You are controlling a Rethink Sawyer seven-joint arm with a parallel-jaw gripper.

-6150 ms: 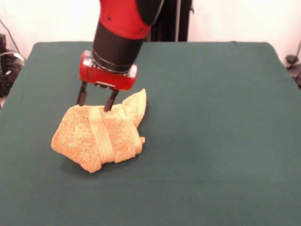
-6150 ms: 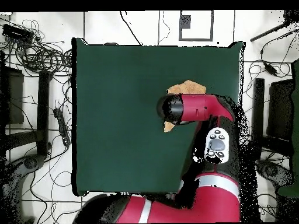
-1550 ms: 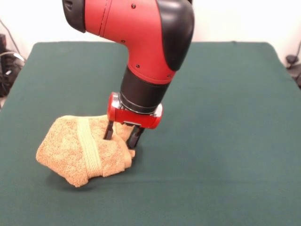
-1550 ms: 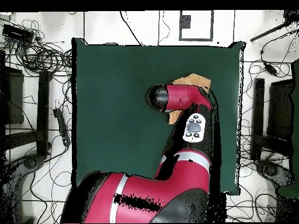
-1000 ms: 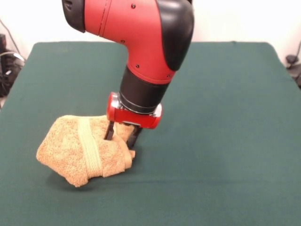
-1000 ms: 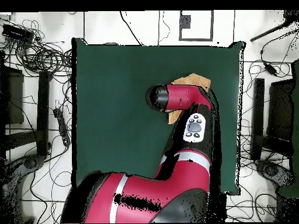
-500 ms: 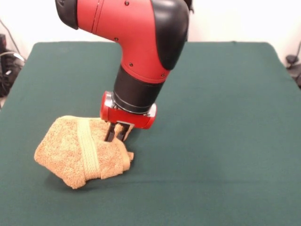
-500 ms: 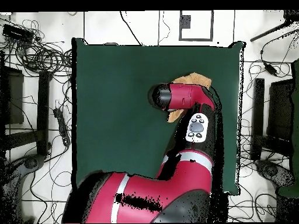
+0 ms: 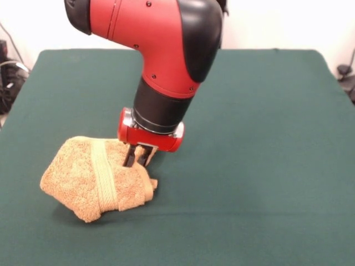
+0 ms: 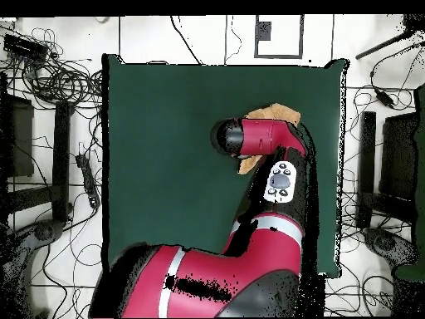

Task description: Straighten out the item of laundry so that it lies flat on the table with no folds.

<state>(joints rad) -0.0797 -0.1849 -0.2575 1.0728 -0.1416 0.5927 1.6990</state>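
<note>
The orange-tan terry towel [image 9: 83, 180] lies bunched and folded on the green table [image 9: 255, 166], at the front left in the front view, with its paler woven band running down its middle. My gripper [image 9: 137, 160] stands over the towel's right part, its fingers closed together on a fold of the cloth. In the overhead view the arm [image 10: 261, 137] covers most of the towel [image 10: 274, 112]; only its far edge and a small corner show, and the gripper itself is hidden.
Cables and equipment lie on the floor around the table [image 10: 166, 149] in the overhead view. The towel sits close to the table's right edge there. Broad green surface spreads to the right of the towel in the front view.
The gripper's fingers have closed on a fold of the towel and the arm has shifted slightly left in the front view. The towel has drawn in a little at the grip.
</note>
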